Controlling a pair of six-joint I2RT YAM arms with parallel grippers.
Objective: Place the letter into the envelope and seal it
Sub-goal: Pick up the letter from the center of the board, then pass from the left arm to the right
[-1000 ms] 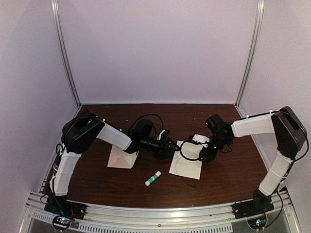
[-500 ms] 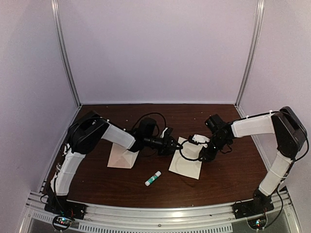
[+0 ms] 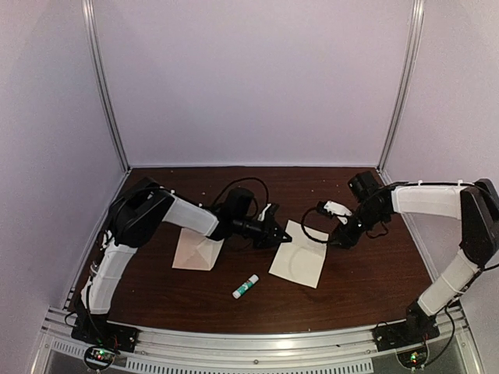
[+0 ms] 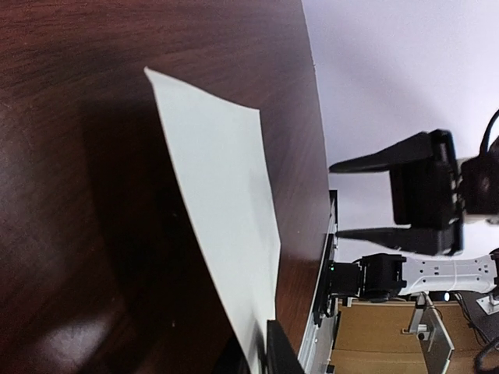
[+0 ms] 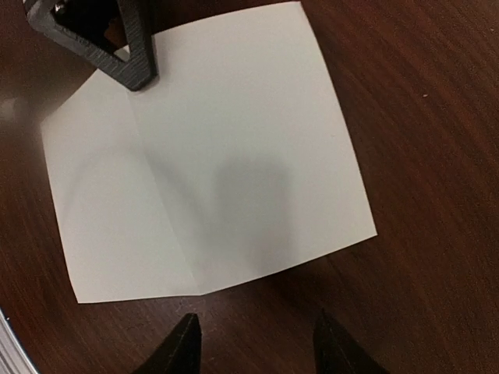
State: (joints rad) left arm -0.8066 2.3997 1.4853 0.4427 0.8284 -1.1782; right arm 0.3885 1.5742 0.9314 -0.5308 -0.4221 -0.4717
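Now left tool stretched low, pinching letter corner; right tool hovers nearby, released.

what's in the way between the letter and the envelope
Nothing on the table lies directly between the letter and the envelope. The glue stick lies nearer the front edge, off that line. The left hand, at the letter's edge, hangs over the gap's far side.
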